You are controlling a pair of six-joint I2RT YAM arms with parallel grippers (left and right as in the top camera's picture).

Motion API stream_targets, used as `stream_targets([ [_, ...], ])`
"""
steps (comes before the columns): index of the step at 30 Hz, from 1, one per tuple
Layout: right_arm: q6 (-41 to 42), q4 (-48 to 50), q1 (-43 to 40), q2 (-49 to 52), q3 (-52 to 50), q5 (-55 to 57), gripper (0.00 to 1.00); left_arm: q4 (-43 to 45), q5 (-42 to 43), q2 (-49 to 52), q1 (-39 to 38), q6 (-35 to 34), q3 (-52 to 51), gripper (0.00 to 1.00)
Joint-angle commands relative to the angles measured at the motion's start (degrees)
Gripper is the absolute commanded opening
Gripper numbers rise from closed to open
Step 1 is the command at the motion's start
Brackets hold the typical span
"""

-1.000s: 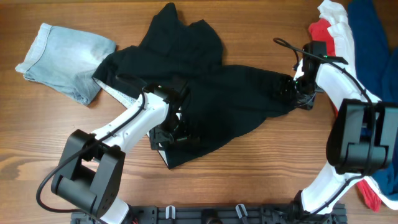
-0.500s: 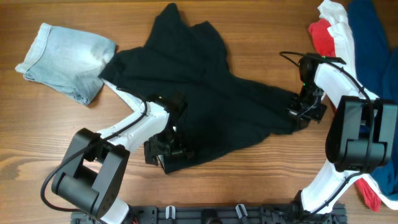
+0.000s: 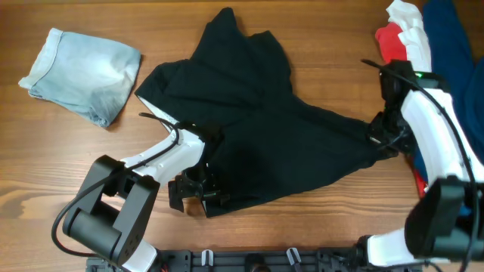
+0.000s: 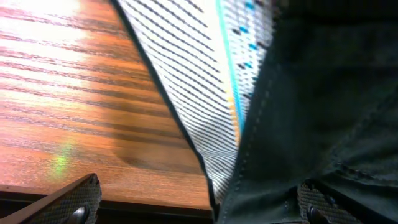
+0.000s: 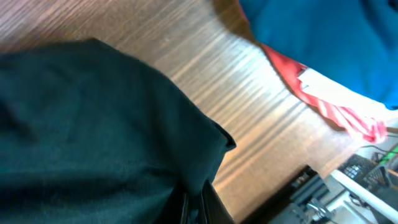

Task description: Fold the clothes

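Right claw clamps the soft black shorts at a crumpled corner; they spread leftward to your left claw, fingers wide apart, striped grey waistband draped between them over the woodgrain table.

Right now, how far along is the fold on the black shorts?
Done: nothing folded yet; the black shorts lie spread out and rumpled on the wood. In hand: the right gripper pinches their right edge, and the left gripper sits at their lower-left corner, jaws apart around the fabric edge. Left: flattening and every fold.
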Motion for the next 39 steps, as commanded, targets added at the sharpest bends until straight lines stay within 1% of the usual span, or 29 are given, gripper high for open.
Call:
stream_targets([
  [1,-0.33,-1.88,-0.02,-4.0,-0.92,1.18,0.04,-0.5,-1.99,0.26,-0.02,-1.05,-0.42,0.99],
  [5,-0.33,-2.84,-0.02,-6.45,-0.92,0.9,0.04,-0.66,-2.16,0.26,0.07,-1.07,-0.42,0.97],
  [8,-0.42,-2.91,-0.02,-7.02,-0.92,1.05,0.04,-0.68,-2.08,0.26,0.24,-1.03,-0.39,0.99],
  [10,-0.39,-2.73,-0.02,-6.99,-0.92,1.01,0.04,-0.68,-1.22,0.26,0.24,-1.01,-0.39,0.99],
  [11,-0.37,-2.6,-0.02,-6.99,-0.92,0.98,0.04,-0.61,-0.35,0.26,0.24,-1.01,-0.39,0.98],
  [12,-0.37,-2.56,-0.02,-6.99,-0.92,0.96,0.04,-0.42,0.7,0.26,0.24,-0.98,-0.39,0.93],
  [13,-0.39,-2.54,-0.02,-6.99,-0.92,0.98,0.04,-0.09,2.12,0.26,0.24,-0.96,-0.39,0.82],
  [14,-0.37,-2.4,-0.02,-6.99,-0.92,0.98,0.04,0.2,3.17,0.26,0.22,-0.96,-0.39,0.68],
  [15,-0.37,-2.34,-0.02,-6.99,-0.92,0.98,0.04,0.42,4.15,0.26,0.22,-0.94,-0.39,0.59],
  [17,-0.35,-2.27,-0.02,-6.99,-0.92,0.96,0.04,0.44,5.42,0.26,0.17,-0.98,-0.39,0.49],
  [19,-0.37,-2.25,-0.02,-6.99,-0.92,0.98,0.04,0.37,5.99,0.26,0.17,-1.01,-0.42,0.45],
  [20,-0.37,-2.27,-0.02,-6.99,-0.92,0.96,0.04,0.37,6.1,0.26,0.17,-1.01,-0.42,0.33],
  [21,-0.37,-2.32,-0.02,-6.99,-0.92,0.96,0.04,0.37,6.1,0.26,0.17,-1.01,-0.42,0.24],
  [22,-0.39,-2.34,-0.02,-6.99,-0.92,0.94,0.04,0.37,6.05,0.26,0.17,-1.01,-0.42,0.1],
  [23,-0.42,-2.34,-0.02,-6.99,-0.92,0.85,0.04,0.37,6.03,0.26,0.24,-1.05,-0.42,0.04],
  [27,-3.39,-1.97,-0.02,-6.99,-0.92,-0.79,0.05,-0.04,2.97,0.26,0.24,-2.99,-0.42,0.04],
  [32,-3.34,-1.66,-0.02,-6.99,-0.9,-0.74,0.04,-0.02,2.84,0.26,0.24,-2.71,-0.42,0.04],
  [35,-3.56,-1.29,-0.02,-7.02,-0.9,-1.22,0.08,1.36,2.82,0.11,0.24,-2.64,-0.42,0.04],
  [37,-6.1,-1.33,-0.02,-7.1,-0.9,-2.56,0.08,2.45,2.82,-0.72,0.24,-2.64,-0.42,0.04],
  [39,-6.36,-2.29,-0.02,-7.13,-0.9,-2.91,0.08,3.45,2.64,-2.89,0.24,-2.56,-0.39,0.04],
])
